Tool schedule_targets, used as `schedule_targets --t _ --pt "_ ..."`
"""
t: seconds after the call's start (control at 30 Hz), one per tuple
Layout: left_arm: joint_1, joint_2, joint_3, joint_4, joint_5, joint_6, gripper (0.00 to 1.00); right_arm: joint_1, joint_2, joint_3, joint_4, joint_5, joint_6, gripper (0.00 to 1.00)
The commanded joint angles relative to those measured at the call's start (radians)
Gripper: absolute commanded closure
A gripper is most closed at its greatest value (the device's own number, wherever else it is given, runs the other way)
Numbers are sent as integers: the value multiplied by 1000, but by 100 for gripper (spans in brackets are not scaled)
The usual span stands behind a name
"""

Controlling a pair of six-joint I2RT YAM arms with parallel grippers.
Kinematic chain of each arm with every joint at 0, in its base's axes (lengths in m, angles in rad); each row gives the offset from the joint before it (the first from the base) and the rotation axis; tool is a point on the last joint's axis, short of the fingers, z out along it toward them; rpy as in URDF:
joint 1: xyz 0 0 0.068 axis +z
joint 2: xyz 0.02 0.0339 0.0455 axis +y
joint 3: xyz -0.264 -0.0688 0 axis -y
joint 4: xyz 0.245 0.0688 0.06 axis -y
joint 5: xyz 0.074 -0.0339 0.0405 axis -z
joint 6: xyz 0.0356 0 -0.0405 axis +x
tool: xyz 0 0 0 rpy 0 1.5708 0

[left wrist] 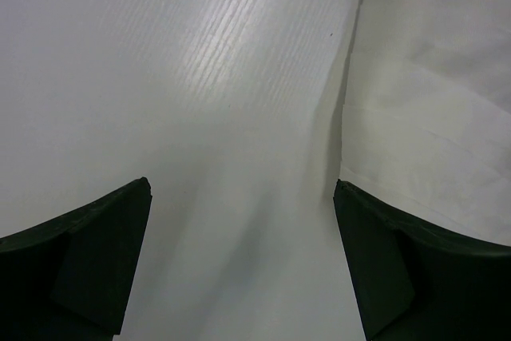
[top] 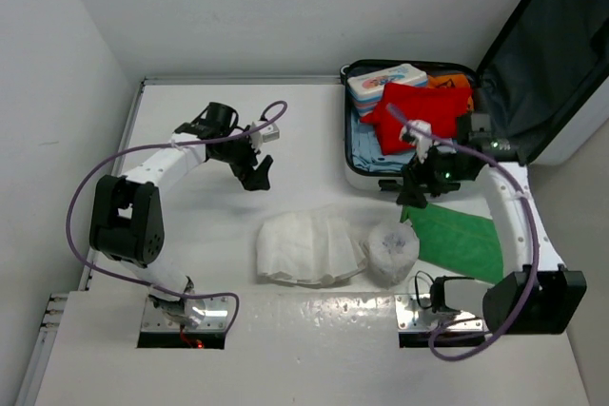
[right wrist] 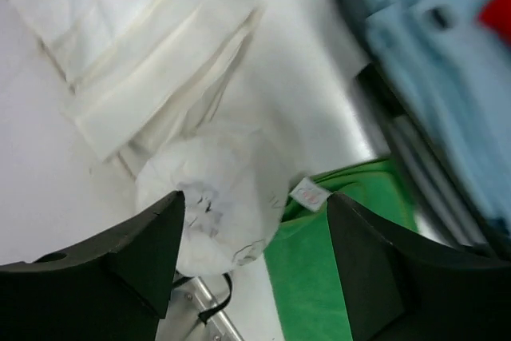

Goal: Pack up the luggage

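Note:
The luggage (top: 354, 174) lies open at the table's back right, its dark-lined lid (top: 542, 54) raised. Inside are a red cloth (top: 419, 111), a light blue garment (top: 366, 145) and a white wipes pack (top: 385, 83). My right gripper (top: 416, 192) hovers just in front of the luggage's near rim, open and empty. In the right wrist view the right gripper (right wrist: 255, 196) is above a white crumpled bundle (right wrist: 215, 197) and a green cloth (right wrist: 335, 277). My left gripper (top: 255, 173) is open above bare table, and in its own view the left gripper (left wrist: 243, 185) holds nothing.
A folded white cloth (top: 304, 249) lies at the table's middle front, touching the white bundle (top: 392, 252). The green cloth (top: 461, 240) lies flat under the right arm. White walls close off the back and left. The white cloth's edge (left wrist: 431, 117) shows to the right of the left fingers.

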Motion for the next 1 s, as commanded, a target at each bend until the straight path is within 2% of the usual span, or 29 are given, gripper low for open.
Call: schedule_targets --t 0.0,0.07,0.2,0.4,0.43,0.5,0.8,0.83,0.87,0.9,0.93,0.97 --pt "-9 -20 -6 45 6 1 3 88 -74 -167 -25 75 -77 29" --pt "-9 -20 -6 55 6 -10 3 140 -113 -280 71 144 -74 29" --pt "-9 -20 -6 55 -14 -10 3 204 -59 -360 133 219 -63 23" --pt "-9 -40 -15 84 -57 -19 3 274 -7 -489 366 336 -33 20" --pt "-9 -40 -15 84 -57 -19 3 290 19 -492 371 339 -25 27" --pt "-9 -40 -15 84 -80 -19 3 315 34 -476 365 345 -23 35" --pt "-18 -12 -37 139 -90 -50 3 438 73 -509 394 502 -2 32" --pt "-18 -12 -37 150 -90 -50 3 441 82 -512 391 514 -2 36" --pt "-18 -12 -37 150 -90 -50 3 444 85 -509 385 508 0 45" --pt "-18 -12 -37 150 -90 -50 3 447 93 -503 380 490 1 85" --pt "-18 -12 -37 159 -90 -50 3 444 99 -477 347 480 10 99" --pt "-18 -12 -37 159 -90 -50 3 445 105 -450 345 471 16 100"
